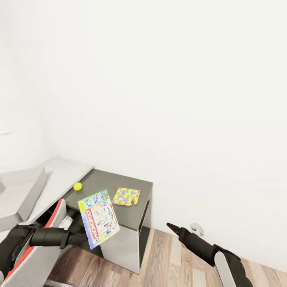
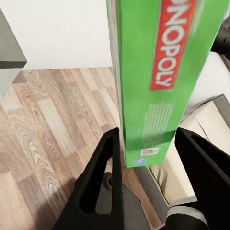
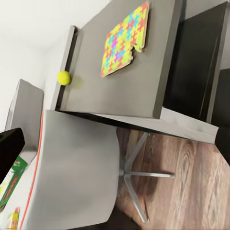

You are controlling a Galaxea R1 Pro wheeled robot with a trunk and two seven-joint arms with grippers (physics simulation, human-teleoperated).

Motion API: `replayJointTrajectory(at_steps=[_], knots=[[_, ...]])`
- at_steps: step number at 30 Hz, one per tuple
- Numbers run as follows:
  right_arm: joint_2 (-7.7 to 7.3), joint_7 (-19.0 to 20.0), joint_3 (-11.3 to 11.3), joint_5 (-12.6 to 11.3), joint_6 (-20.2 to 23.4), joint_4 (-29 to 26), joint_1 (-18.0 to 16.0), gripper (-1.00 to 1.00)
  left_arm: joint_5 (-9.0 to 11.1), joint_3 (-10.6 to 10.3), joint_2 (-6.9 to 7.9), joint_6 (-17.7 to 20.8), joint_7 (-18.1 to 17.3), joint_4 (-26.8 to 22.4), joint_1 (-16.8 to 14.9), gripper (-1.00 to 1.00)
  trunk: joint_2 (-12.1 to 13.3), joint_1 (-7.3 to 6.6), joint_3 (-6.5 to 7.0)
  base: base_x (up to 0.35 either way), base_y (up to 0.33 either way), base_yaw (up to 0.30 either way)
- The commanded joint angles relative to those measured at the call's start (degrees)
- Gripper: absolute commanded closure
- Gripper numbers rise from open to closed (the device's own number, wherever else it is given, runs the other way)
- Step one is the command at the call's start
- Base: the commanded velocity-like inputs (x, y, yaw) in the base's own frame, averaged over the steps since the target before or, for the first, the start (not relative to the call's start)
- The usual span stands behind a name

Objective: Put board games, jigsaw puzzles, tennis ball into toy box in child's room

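Left gripper (image 2: 146, 143) pinched the Monopoly box (image 1: 99, 219) by its bottom edge, box standing between both fingers, held off the dark table (image 1: 119, 187) near ball (image 1: 77, 186) and puzzle (image 1: 126, 196). Right gripper (image 1: 172, 227): jaw state unclear.

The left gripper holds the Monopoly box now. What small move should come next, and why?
Probably carry the Monopoly box up and leftward toward the toy box. The left gripper grips its edge, and it hangs beside the table, not yet over the tray.
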Motion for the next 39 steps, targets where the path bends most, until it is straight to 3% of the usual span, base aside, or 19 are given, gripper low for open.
replayJointTrajectory(at_steps=[1, 14, 23, 39], knots=[[0.02, 0.1, -0.2, -0.1, 0.4, 0.0, -0.1, -1.00, -0.1, 0.1, 0.09, 0.6, -0.3, 0.0, -0.1, 1.00, -0.1, 0.04, -0.13, 0.042, -0.027, 0.290], [-0.08, 0.1, -0.2, -0.1, 0.4, 0.0, -0.1, -1.00, -0.2, 4.7, 0.31, 3.3, -0.3, 0.3, 0.0, 1.00, -0.1, 0.04, -0.13, -0.006, -0.005, 0.290], [0.00, 0.2, -0.2, -0.1, 0.4, 0.0, -0.1, -1.00, -0.5, 4.9, 0.15, 3.4, -0.3, 0.2, 0.0, 1.00, -0.1, 0.04, -0.13, 0.000, 0.000, 0.244], [0.11, 0.2, -0.2, -0.1, 0.4, 0.0, -0.1, -1.00, -0.7, 4.9, 0.09, 3.4, -0.3, 0.2, 0.0, 1.00, -0.1, 0.04, -0.13, 0.000, 0.000, 0.022]])
